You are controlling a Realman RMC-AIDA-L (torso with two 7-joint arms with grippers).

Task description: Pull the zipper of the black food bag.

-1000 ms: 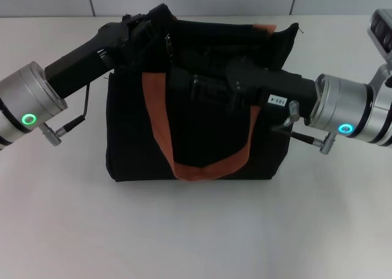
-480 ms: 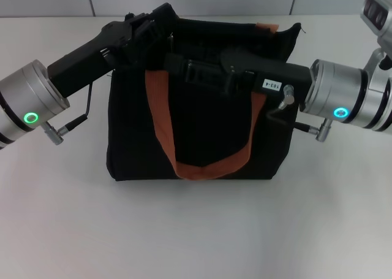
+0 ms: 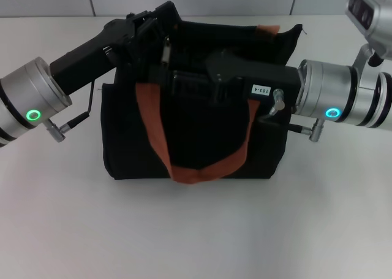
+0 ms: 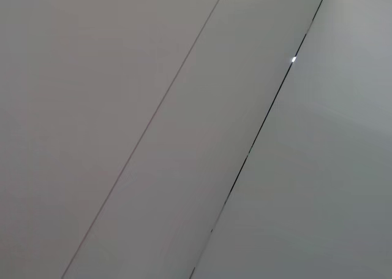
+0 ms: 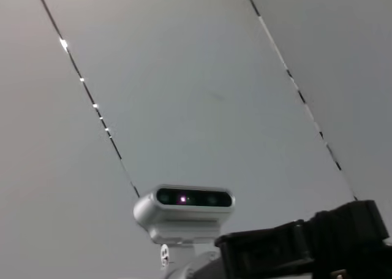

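Note:
The black food bag [image 3: 196, 138] stands in the middle of the white table, its near rust-brown strap [image 3: 196, 165] hanging down the front. My left gripper [image 3: 160, 22] reaches in from the left and is shut on the bag's top left corner. A small silver piece that may be the zipper pull [image 3: 165, 48] shows just below it. My right gripper [image 3: 153, 78] stretches from the right across the bag's top, ending close to that silver piece. Neither wrist view shows the bag.
The white table [image 3: 196, 230] lies around the bag, with a tiled wall behind it. Only wall panels fill the left wrist view. Panels and the left arm's wrist camera [image 5: 184, 200] appear in the right wrist view.
My right arm has slid left along the bag's top, towards the left gripper. The front strap and the bag's left side have shifted slightly left. The left arm has barely moved.

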